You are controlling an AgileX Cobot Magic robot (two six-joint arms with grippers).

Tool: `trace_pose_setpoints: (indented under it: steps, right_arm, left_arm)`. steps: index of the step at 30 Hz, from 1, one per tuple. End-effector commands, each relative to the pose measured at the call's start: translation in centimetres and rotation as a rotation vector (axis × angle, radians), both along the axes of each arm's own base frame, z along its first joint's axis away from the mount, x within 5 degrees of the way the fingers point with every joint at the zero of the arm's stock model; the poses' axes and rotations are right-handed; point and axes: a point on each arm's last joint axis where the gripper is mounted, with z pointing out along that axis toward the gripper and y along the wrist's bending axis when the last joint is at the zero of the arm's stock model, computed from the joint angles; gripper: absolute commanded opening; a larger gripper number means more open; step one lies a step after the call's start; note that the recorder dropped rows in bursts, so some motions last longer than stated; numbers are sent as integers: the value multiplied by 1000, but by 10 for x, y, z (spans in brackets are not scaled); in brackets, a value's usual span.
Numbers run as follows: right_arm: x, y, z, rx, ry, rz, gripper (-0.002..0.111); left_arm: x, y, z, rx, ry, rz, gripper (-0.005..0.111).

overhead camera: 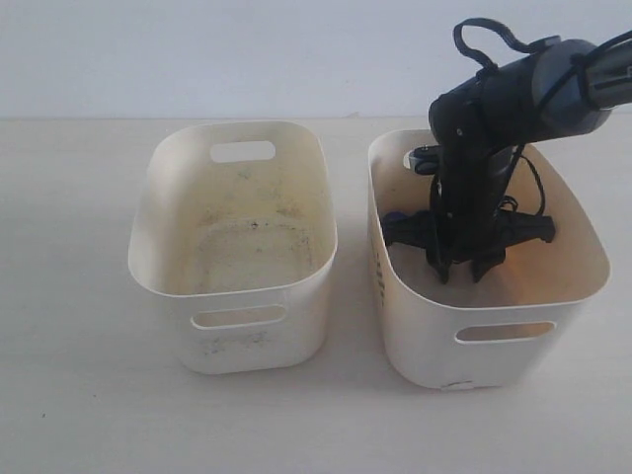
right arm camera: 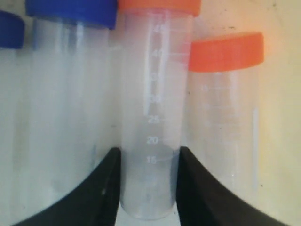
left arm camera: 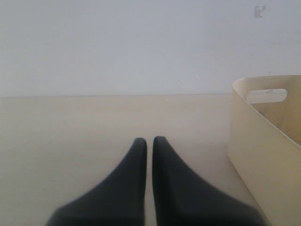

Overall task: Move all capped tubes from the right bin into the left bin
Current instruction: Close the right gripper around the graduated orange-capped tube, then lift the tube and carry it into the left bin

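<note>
Toward the worktop's right edge, in the right bin, the right gripper clamps an orange-capped tube hemmed between a blue-capped tube and its orange twin; the left gripper is closed, empty.

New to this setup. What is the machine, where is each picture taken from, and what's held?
A robot with two arms, each ending in a two-fingered gripper. The wide picture overlooks a table with the left bin, no tubes in it, and the right bin. The other two come from wrist cameras. The left gripper is shut on nothing. The right gripper reaches into the right bin, fingers flanking an orange-capped tube, beside another orange-capped tube and two blue-capped tubes. Whether it grips is unclear.
</note>
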Motion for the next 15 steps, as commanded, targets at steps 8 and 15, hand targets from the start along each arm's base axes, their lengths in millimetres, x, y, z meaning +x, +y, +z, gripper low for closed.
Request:
trace_pose_setpoints:
  steps: [8, 15]
  right_arm:
    - [-13, -20, 78, -58, -127, 38, 0]
    - [-27, -23, 130, -2, -287, 39, 0]
  left_arm:
    - [0, 0, 1, -8, -6, -7, 4]
    - [0, 0, 1, -8, -6, -7, 4]
